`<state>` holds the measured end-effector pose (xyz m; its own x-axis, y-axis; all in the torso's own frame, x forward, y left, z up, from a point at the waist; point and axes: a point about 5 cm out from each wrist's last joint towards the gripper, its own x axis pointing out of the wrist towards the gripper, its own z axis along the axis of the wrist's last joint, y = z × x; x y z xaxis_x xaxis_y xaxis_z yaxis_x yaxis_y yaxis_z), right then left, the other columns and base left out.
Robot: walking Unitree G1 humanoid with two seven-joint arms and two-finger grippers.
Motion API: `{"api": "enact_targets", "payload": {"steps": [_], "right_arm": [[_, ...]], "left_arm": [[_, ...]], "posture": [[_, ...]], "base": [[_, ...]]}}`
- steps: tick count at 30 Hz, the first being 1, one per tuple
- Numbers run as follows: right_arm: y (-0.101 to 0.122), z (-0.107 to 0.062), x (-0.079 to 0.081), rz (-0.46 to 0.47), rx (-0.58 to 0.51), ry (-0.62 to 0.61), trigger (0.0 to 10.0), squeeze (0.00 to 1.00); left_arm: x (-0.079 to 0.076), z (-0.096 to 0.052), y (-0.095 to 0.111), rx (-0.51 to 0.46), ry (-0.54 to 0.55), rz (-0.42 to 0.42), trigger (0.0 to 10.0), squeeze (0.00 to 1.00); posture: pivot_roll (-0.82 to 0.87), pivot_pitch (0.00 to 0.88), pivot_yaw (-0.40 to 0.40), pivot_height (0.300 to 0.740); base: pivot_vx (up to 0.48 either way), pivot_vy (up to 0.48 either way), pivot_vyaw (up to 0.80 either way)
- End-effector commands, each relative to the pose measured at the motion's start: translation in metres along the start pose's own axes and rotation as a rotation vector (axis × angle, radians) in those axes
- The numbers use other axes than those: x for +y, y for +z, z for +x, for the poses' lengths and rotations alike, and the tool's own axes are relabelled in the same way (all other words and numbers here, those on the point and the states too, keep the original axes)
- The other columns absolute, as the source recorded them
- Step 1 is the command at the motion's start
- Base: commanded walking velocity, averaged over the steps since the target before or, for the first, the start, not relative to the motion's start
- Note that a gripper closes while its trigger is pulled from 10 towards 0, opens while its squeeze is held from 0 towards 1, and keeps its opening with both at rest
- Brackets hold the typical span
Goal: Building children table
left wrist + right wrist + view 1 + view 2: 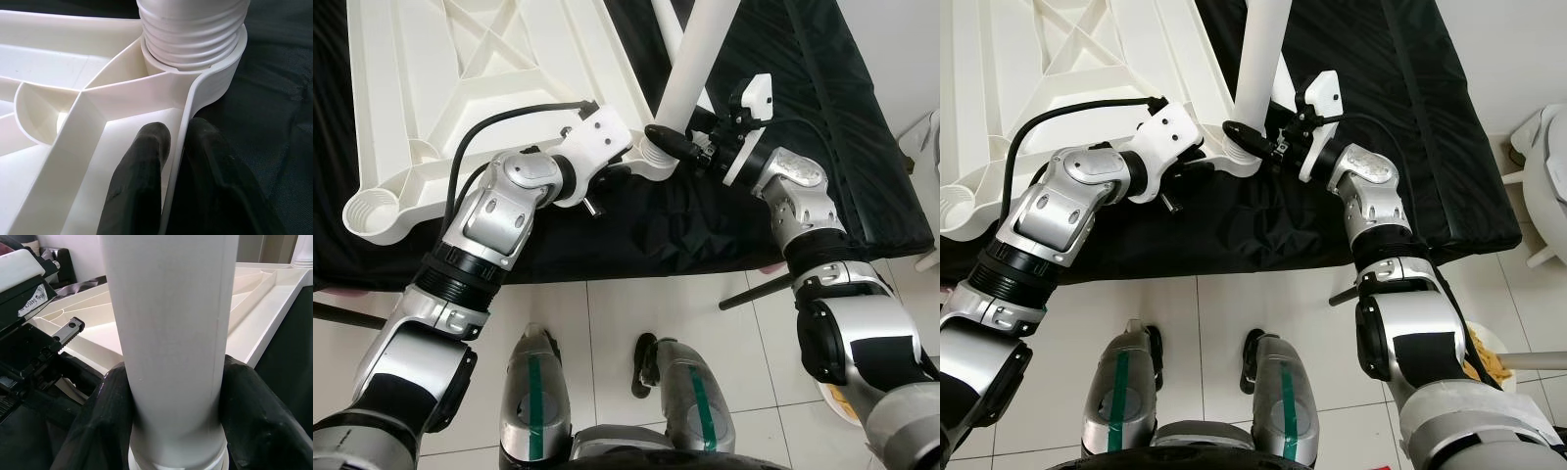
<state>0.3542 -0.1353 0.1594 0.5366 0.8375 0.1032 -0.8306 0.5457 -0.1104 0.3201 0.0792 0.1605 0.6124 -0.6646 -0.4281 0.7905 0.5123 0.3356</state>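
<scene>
Lying upside down on a black-covered surface (783, 117): white plastic tabletop (460, 88), ribbed underside up. Standing in its near corner socket (195, 73): white leg (690, 73). Clamped around that leg just above the socket: right gripper (171, 396). Pinched onto the tabletop's rim beside the socket: left gripper (178, 152).

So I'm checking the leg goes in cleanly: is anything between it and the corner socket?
Nothing visible: the leg, clamped by the right gripper, already sits in the socket; the left gripper pinches the tabletop rim.
</scene>
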Motion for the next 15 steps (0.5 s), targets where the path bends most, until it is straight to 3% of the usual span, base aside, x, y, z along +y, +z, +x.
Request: {"api": "enact_targets", "payload": {"steps": [1,2,3,15], "right_arm": [[0.000,-0.008,-0.006,0.015,-0.009,-0.032,0.0,0.00],[0.000,-0.008,-0.006,0.013,-0.006,-0.033,6.3,0.00],[0.000,-0.008,-0.005,0.014,-0.005,-0.035,10.0,0.00],[-0.009,-0.006,0.010,0.039,-0.022,-0.066,10.0,0.00]], "left_arm": [[0.007,-0.004,0.007,-0.023,0.065,0.038,10.0,0.00],[0.007,-0.004,0.007,-0.024,0.064,0.037,10.0,0.00],[0.006,-0.003,0.007,-0.024,0.063,0.038,10.0,0.00],[0.003,-0.003,0.006,-0.022,0.055,0.035,10.0,0.00]], "posture": [[0.05,0.062,-0.053,0.740],[0.05,0.061,-0.054,0.740],[0.05,0.061,-0.055,0.740],[0.05,0.073,-0.054,0.740]], "base": [[0.000,0.000,0.00],[0.000,0.000,0.00],[0.000,0.000,0.00],[0.000,0.000,0.00]]}}
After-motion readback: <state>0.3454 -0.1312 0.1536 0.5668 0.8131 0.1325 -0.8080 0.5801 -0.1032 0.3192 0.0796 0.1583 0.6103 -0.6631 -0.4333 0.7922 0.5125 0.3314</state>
